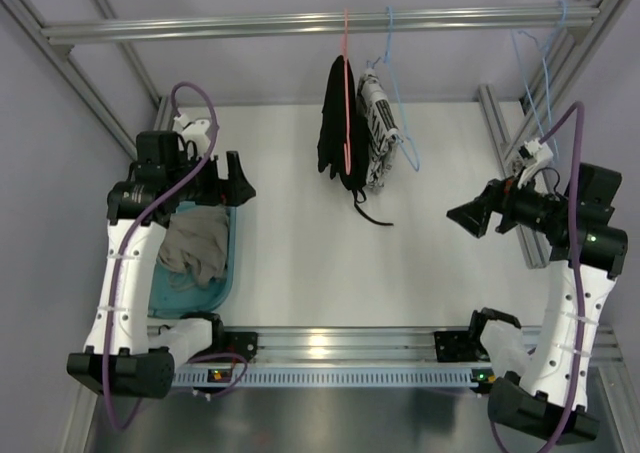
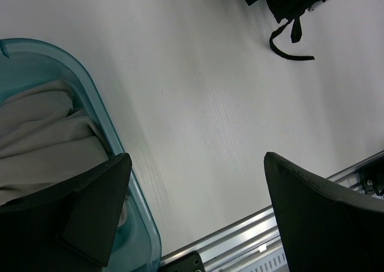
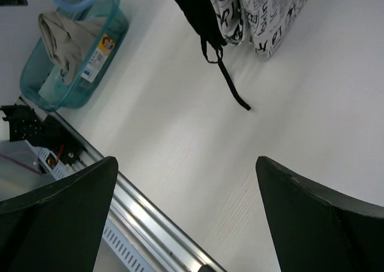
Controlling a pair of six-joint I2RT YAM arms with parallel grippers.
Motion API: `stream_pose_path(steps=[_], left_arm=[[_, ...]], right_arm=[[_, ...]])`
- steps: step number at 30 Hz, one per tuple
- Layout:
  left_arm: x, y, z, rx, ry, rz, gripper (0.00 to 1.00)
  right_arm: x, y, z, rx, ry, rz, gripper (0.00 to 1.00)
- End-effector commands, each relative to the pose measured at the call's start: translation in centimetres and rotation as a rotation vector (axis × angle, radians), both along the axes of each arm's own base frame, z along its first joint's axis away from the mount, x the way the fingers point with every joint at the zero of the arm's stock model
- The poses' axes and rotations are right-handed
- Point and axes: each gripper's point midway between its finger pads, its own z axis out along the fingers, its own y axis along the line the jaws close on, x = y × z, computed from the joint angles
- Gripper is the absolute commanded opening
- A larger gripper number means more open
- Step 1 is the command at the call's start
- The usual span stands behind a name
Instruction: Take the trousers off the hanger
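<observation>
One sticker (image 3: 96, 54) was all I could find label-wise, on the side of the teal tub (image 1: 232, 268). It was colourful but too small to read. The black-and-white garment (image 1: 378, 133) had lettering printed all over it, none of which I could make out.

Count: three hangers on the rail (image 1: 300, 23) across the top of the overhead frame, two garments hanging, one tub, two arms. The red-orange hanger (image 1: 347, 83) carried the black garment (image 1: 333, 133). A blue hanger (image 1: 397, 93) just beside it had the patterned one. The light blue wire hanger (image 1: 528, 73) hung with nothing on it at upper right.

The trousers (image 1: 195, 248) lay crumpled in the tub at middle left. The heap ran roughly up-down the frame, and I couldn't tell the waist end from the leg end.

Left gripper (image 2: 192, 212) had its jaws spread wide by the tub's rim, holding nothing. The right gripper (image 3: 186, 218) was just as wide over the white table (image 1: 300, 253), also holding nothing.
</observation>
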Motion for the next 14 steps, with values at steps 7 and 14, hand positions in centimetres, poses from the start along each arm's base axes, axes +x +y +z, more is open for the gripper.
stream_pose_path(steps=[7, 14], left_arm=[[-1.5, 0.8, 0.7, 0.023, -0.047, 0.015, 0.98], [-1.8, 1.4, 0.8, 0.025, -0.062, 0.039, 0.98]], right_arm=[[-2.3, 1.5, -2.6, 0.019, -0.026, 0.076, 0.99], [-3.1, 2.0, -3.9, 0.039, -0.010, 0.072, 0.99]])
